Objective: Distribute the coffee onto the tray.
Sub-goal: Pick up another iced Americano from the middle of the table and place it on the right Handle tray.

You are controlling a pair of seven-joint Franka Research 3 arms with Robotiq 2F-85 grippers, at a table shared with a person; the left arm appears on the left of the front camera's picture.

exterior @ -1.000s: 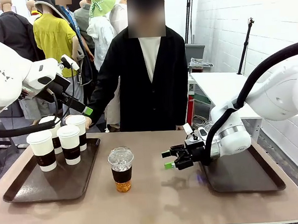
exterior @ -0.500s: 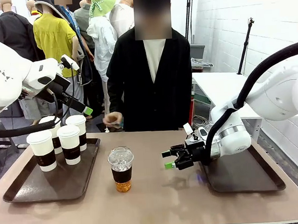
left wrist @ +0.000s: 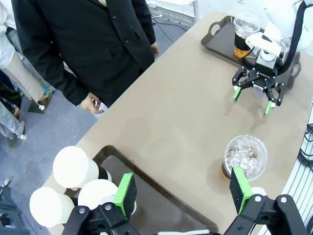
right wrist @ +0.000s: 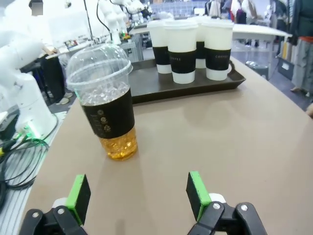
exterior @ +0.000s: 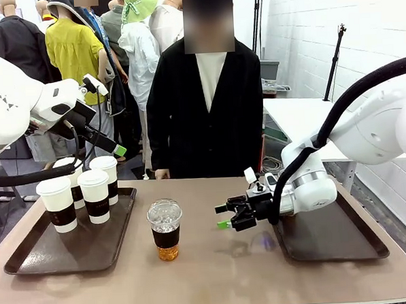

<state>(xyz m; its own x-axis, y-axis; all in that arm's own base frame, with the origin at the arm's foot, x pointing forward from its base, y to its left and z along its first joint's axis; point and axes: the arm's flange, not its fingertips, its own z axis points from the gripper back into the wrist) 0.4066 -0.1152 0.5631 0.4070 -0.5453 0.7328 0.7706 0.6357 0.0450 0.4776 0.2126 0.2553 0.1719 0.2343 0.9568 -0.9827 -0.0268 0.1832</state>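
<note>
the person's hand [left wrist: 93,104], which a second ago reached over to the four white paper cups with white lids and dark brown bands [exterior: 89,192] on the dark brown tray on the left [exterior: 31,260], has pulled back and now hangs at the far edge of the table [exterior: 216,281], clear of everything on it. over the same second the right claw [exterior: 222,216] has crept a little to the left, away from the dark brown tray on the right [exterior: 331,251] and toward the clear plastic dome-lidded cup of brown iced coffee [exterior: 165,229]. that cup stands upright on the bare table between the two trays, nearer the left one. the right claw is spread wide and empty, low above the table, its green pads facing the cup but apart from it. a second clear iced-coffee cup [left wrist: 243,35] already stands on the right tray behind that arm. the left claw [left wrist: 183,188] hovers high above the left tray, unmoved, also wide and holding nothing. with the hand out of the way, the step in hand looks like the right arm's reach for the lone cup, most likely to carry it to the right tray; the grasp has not begun.
</note>
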